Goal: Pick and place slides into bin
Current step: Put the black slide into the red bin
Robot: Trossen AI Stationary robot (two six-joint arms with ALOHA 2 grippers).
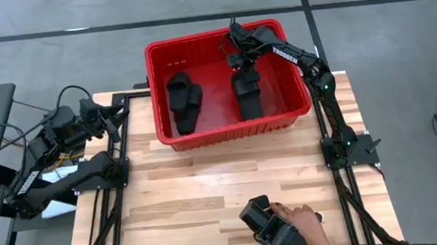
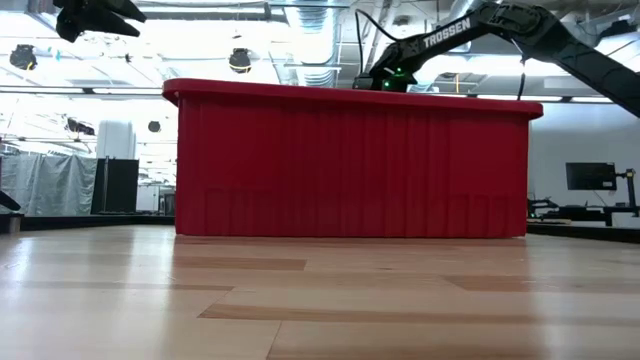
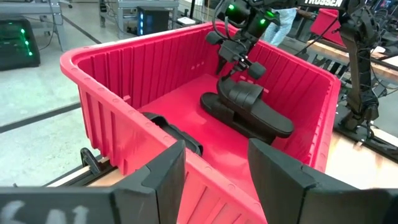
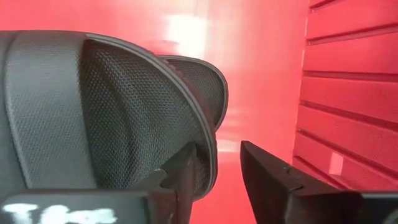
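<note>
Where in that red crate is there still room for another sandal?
In the red bin, bare floor shows between the left slide and the right slide, and along the far wall. It's crowded around the right slide, where the right gripper hovers open.

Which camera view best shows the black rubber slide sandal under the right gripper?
The left wrist view: the black rubber slide sandal lies on top of another slide in the red plastic bin, sole and strap visible. The high view shows it smaller, the right wrist view only part of it, and in the low view the bin wall hides it.
</note>
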